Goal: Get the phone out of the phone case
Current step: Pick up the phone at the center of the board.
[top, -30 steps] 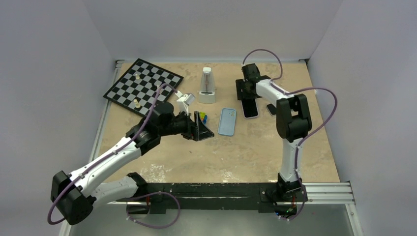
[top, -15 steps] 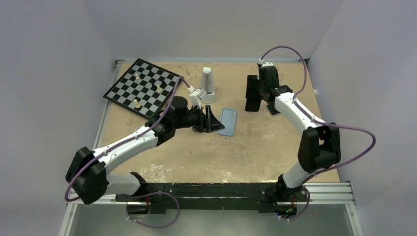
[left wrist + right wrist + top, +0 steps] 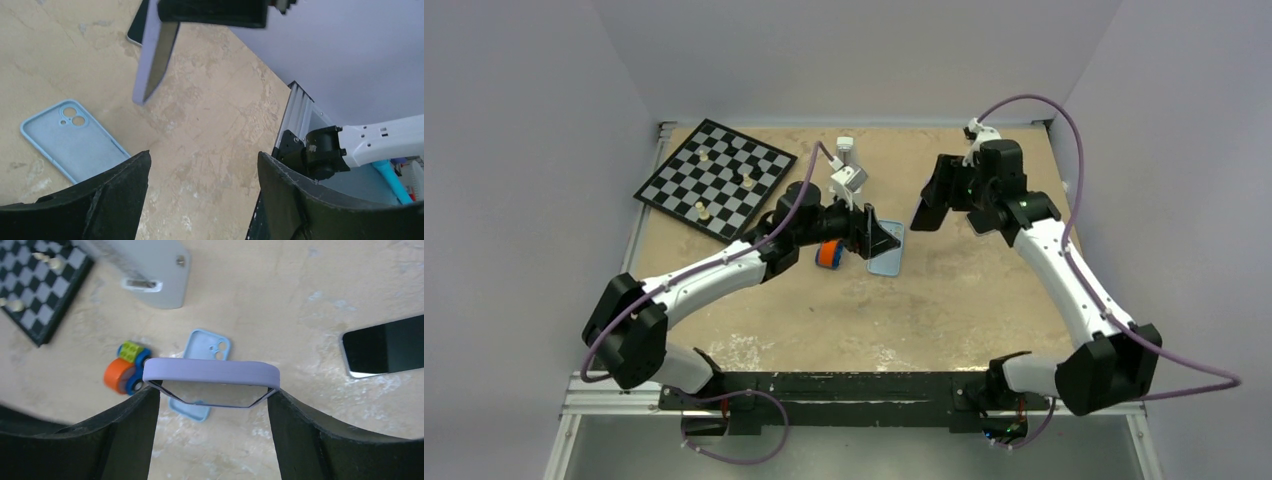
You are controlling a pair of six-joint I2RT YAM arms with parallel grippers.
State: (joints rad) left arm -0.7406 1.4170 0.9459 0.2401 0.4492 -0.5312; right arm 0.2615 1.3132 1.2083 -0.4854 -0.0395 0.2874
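Observation:
My right gripper (image 3: 932, 200) is shut on a phone in a lavender case (image 3: 210, 372), gripping its two long edges and holding it tilted above the table. The phone's dark glass faces up, and it shows edge-on in the left wrist view (image 3: 155, 55). My left gripper (image 3: 886, 240) is open and empty, well above the table at the right edge of an empty light blue case (image 3: 886, 260). That case lies flat, camera holes up (image 3: 75, 140). The held phone hangs above and just right of the left gripper (image 3: 202, 160).
A second bare phone (image 3: 385, 347) lies screen-up on the table to the right. An orange, blue and green toy (image 3: 828, 254) sits left of the blue case. A grey metronome (image 3: 150, 270) stands behind, and a chessboard (image 3: 714, 177) with pieces lies at far left.
My right arm lifted the cased phone off the table and swung it up and to the right. My left arm moved right to the blue case, uncovering the toy.

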